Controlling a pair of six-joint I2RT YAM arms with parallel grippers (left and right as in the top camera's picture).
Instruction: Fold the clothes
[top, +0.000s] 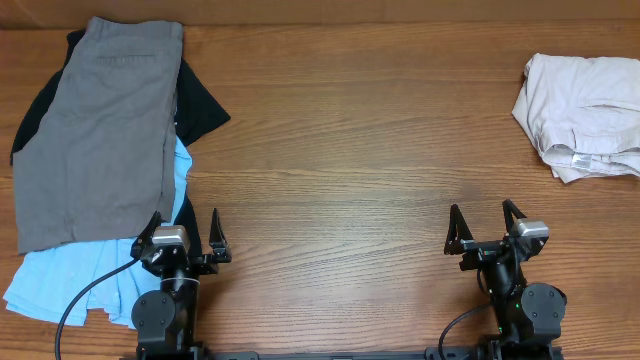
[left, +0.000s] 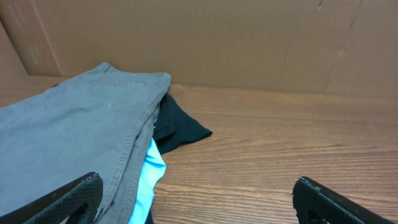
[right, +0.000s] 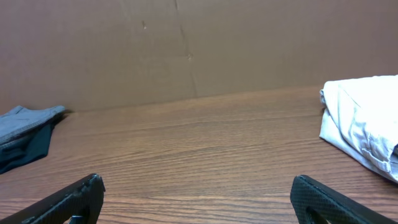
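Both grippers sit at the near edge of the wooden table (top: 350, 130), spread wide and holding nothing. Left gripper (top: 185, 218) stands just beside the near right corner of the clothes pile, its left finger close over the edge of the cloth; whether it touches cannot be told. Right gripper (top: 481, 210) stands over bare wood, well apart from any garment.

Grey shorts (top: 100, 130) lie flat on top of the pile at the far left, running from the far edge towards the near side, with a back pocket seam showing near the top. Under them a black garment (top: 203, 105) sticks out on the right side and at the far left corner. Light-blue shorts (top: 70, 280) lie between the grey pair and the black garment, showing along the right edge of the grey pair and spreading out at the near left, where the left arm's black cable (top: 85, 295) crosses them.

Light beige khaki shorts (top: 585, 105) lie bunched in a loose heap at the far right edge of the table, with a white label (top: 580, 160) showing at the near side. From the right wrist view they lie far and to the right of the open fingers (right: 68, 202).

A brown cardboard wall (left: 249, 37) stands along the far side of the table.
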